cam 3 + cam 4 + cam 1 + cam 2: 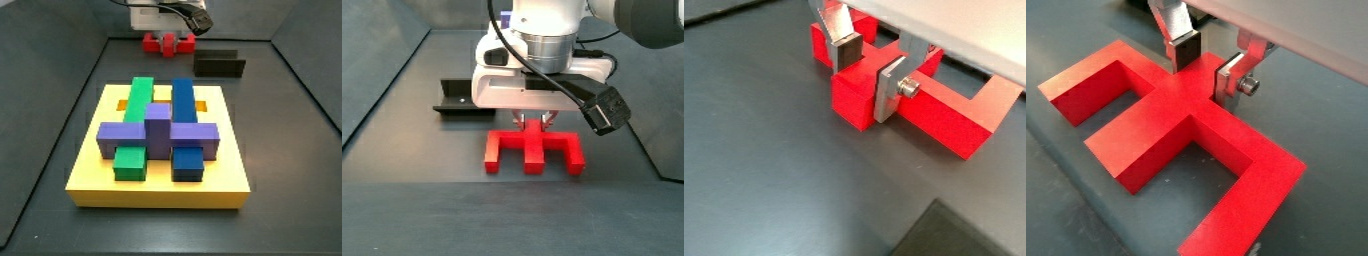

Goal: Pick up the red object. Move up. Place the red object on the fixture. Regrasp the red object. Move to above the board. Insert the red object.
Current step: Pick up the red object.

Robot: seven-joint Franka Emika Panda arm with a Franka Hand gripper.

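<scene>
Fingers (1209,68) astride red object's (1173,130) stem — seemingly touching

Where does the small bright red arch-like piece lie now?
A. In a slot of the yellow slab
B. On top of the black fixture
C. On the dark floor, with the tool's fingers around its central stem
C: in a side view the small bright red arch-like piece lies flat on the dark floor, and in a wrist view the tool straddles its central stem.
</scene>
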